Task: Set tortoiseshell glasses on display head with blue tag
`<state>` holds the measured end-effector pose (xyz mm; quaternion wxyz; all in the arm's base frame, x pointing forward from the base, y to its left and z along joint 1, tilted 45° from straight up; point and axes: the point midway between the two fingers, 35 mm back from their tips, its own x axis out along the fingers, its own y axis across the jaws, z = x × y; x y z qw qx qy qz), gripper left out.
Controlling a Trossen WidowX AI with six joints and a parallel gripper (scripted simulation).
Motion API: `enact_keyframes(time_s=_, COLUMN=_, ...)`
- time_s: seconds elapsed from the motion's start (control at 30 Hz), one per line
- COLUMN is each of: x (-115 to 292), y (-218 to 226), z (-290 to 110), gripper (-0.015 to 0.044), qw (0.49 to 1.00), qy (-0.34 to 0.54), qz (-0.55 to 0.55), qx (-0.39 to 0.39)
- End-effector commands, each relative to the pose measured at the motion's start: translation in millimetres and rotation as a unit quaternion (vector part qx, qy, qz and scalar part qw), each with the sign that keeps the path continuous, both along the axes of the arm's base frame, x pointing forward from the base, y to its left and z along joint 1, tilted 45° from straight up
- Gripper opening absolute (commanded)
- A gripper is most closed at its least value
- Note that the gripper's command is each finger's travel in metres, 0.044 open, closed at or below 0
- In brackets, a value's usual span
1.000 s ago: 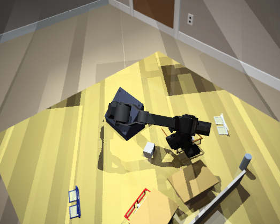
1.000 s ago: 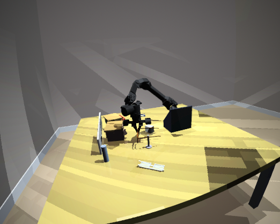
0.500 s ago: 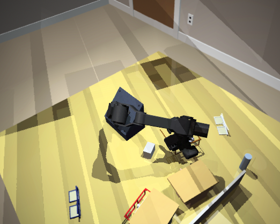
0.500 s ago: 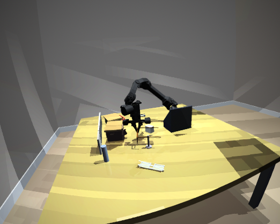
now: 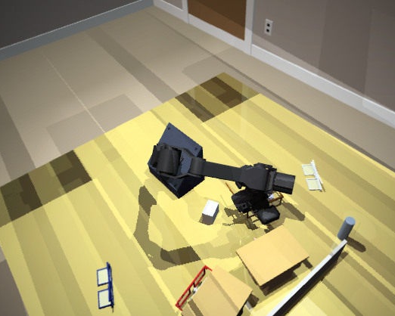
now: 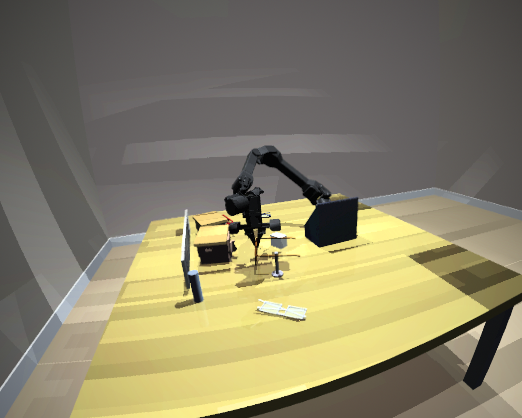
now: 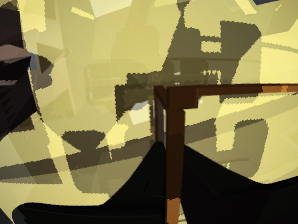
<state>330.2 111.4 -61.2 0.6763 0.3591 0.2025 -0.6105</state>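
Observation:
The tortoiseshell glasses [image 5: 281, 196] [image 6: 278, 256] [image 7: 175, 125] are held above the table. In the exterior view their temples point right, toward the arm's base. My gripper [image 6: 256, 242] [image 7: 166, 148] is shut on their brown frame; in the top view the arm hides its tips. The nearer display head [image 5: 272, 255] [image 6: 213, 245], a tan-topped dark block with no glasses on it, stands beside the held glasses, apart from them. The other head [image 5: 222, 291] [image 6: 209, 219] has red glasses [image 5: 206, 267] at its front. I cannot tell which head bears the blue tag.
A white block [image 5: 210, 212] [image 6: 278, 240] and a small post [image 6: 277, 265] stand near the gripper. White glasses [image 5: 318, 178] [image 6: 282, 311], blue glasses [image 5: 109, 280], a grey-blue cylinder [image 5: 346, 228] [image 6: 196, 286] and an upright panel [image 5: 312, 274] [image 6: 185, 250] stand or lie around.

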Motion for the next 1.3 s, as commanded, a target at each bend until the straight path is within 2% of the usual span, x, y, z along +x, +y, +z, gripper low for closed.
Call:
enact_keyframes(time_s=0.0, x=1.3, y=0.6, z=0.9, gripper=0.0000, qw=1.000, qy=-0.002, qz=0.002, qx=-0.001)
enact_keyframes(time_s=0.43, x=2.3, y=8.0, z=-1.8, gripper=0.0000, qw=1.000, qy=-0.002, qz=0.002, qx=-0.001)
enact_keyframes(time_s=0.77, x=-6.6, y=47.5, z=33.1, gripper=0.0000, qw=1.000, qy=-0.002, qz=0.002, qx=0.000)
enact_keyframes(time_s=0.97, x=-7.7, y=50.4, z=36.7, gripper=0.0000, qw=1.000, qy=0.000, qz=0.004, qx=0.000)
enact_keyframes(time_s=1.27, x=-10.2, y=49.6, z=67.1, gripper=0.0000, qw=0.993, qy=0.061, qz=0.099, qx=-0.008)
